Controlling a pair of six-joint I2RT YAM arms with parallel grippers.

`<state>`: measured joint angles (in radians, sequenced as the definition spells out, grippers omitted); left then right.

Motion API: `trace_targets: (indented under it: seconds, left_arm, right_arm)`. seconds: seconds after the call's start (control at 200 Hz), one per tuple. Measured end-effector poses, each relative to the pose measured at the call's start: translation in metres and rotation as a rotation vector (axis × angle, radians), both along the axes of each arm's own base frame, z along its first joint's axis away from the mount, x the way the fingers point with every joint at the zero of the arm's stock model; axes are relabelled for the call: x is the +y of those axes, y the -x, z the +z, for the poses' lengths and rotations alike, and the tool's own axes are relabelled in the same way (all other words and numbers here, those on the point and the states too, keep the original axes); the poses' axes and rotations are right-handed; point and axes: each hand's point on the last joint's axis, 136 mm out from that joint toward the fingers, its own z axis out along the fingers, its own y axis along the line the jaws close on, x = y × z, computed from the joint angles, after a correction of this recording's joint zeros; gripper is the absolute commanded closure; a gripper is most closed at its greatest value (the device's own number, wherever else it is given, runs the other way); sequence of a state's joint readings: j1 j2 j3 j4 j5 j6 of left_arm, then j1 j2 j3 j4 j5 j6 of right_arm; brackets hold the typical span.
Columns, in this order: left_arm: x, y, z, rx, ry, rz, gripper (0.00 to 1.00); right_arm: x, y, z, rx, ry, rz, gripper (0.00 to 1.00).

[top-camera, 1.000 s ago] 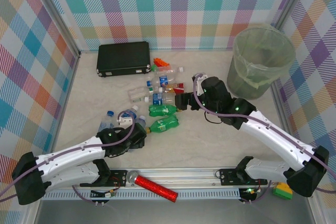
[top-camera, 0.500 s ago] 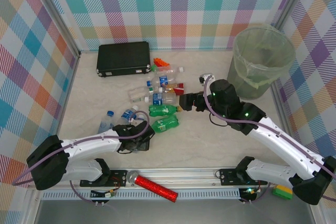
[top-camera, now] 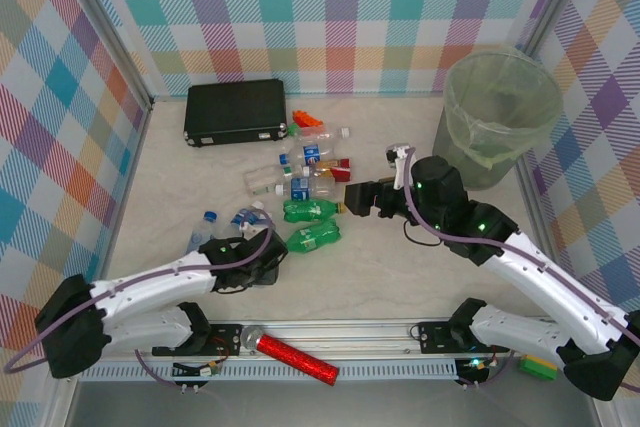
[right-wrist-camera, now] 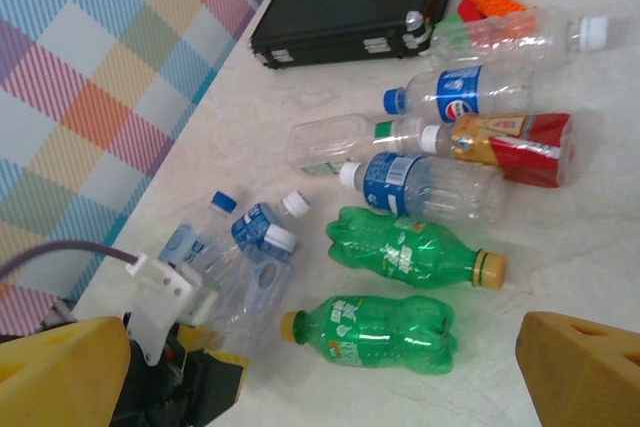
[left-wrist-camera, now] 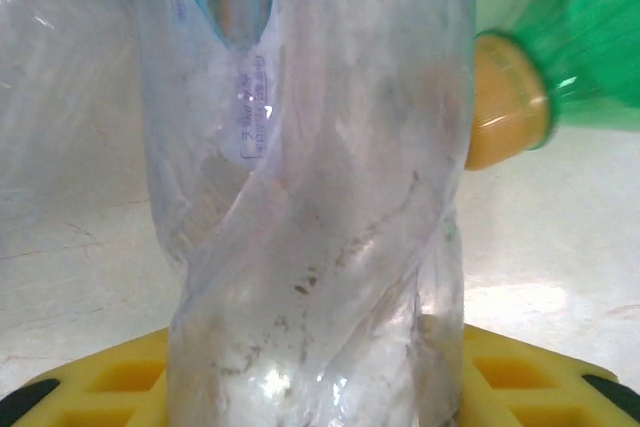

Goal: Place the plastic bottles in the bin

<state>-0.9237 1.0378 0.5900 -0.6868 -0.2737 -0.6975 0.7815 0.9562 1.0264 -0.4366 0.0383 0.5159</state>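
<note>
My left gripper (top-camera: 258, 250) is low at the near left, shut on a clear bottle (left-wrist-camera: 310, 197) with a white cap (right-wrist-camera: 280, 239). That bottle looks crumpled between the yellow fingers (left-wrist-camera: 80, 387). Two more clear bottles (top-camera: 205, 232) lie just left of it. Two green bottles (right-wrist-camera: 410, 247) (right-wrist-camera: 370, 332) lie side by side on the table, and more clear, blue-labelled bottles (top-camera: 305, 172) are heaped behind them. Over the table's middle my right gripper (top-camera: 365, 197) hangs open, pointing at the green bottles and holding nothing. The bin (top-camera: 480, 152) stands at the far right.
A flat black case (top-camera: 235, 110) lies at the back left with small orange bricks (top-camera: 308, 121) beside it. A red glittery cylinder (top-camera: 295, 357) rests on the front rail. Checked walls close in the table on three sides.
My left gripper's jaws have closed in around the clear bottle. The right arm has drawn back a little to the right, away from the green bottles, jaws still wide.
</note>
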Motion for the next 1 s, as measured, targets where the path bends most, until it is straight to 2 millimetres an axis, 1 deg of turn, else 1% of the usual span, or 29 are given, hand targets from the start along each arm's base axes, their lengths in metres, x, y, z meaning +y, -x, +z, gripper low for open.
trace_targets:
  seconds: [0.125, 0.27, 0.38, 0.465, 0.565, 0.715, 0.78, 0.875, 1.0]
  left_arm:
    - [-0.005, -0.003, 0.032, -0.081, 0.103, -0.015, 0.5]
    - [-0.011, -0.006, 0.073, -0.189, 0.209, -0.073, 0.5]
    - [-0.017, -0.007, 0.1, -0.254, 0.259, -0.13, 0.48]
    - [-0.025, -0.006, 0.111, -0.273, 0.29, -0.178, 0.48]
    - [-0.037, -0.005, 0.123, -0.284, 0.312, -0.239, 0.47]
    - [-0.064, -0.005, 0.147, -0.316, 0.347, -0.345, 0.47]
    - [-0.076, -0.004, 0.159, -0.336, 0.37, -0.39, 0.47]
    - [-0.091, -0.001, 0.171, -0.355, 0.398, -0.445, 0.47]
    - [-0.104, 0.004, 0.176, -0.36, 0.41, -0.497, 0.47]
  right_arm:
    - [0.007, 0.004, 0.001, 0.026, -0.037, 0.031, 0.01]
    - [0.02, 0.007, 0.009, 0.044, -0.102, 0.074, 0.0]
    - [0.03, 0.009, 0.018, 0.047, -0.156, 0.116, 0.09]
    - [0.038, 0.01, 0.018, 0.067, -0.179, 0.143, 0.12]
    - [0.049, 0.008, 0.011, 0.112, -0.177, 0.17, 0.18]
    - [0.064, 0.003, 0.008, 0.161, -0.176, 0.201, 0.29]
    - [0.068, 0.002, 0.009, 0.174, -0.181, 0.211, 0.36]
    - [0.073, 0.002, 0.01, 0.195, -0.192, 0.222, 0.37]
    - [0.076, 0.001, 0.011, 0.202, -0.195, 0.233, 0.41]
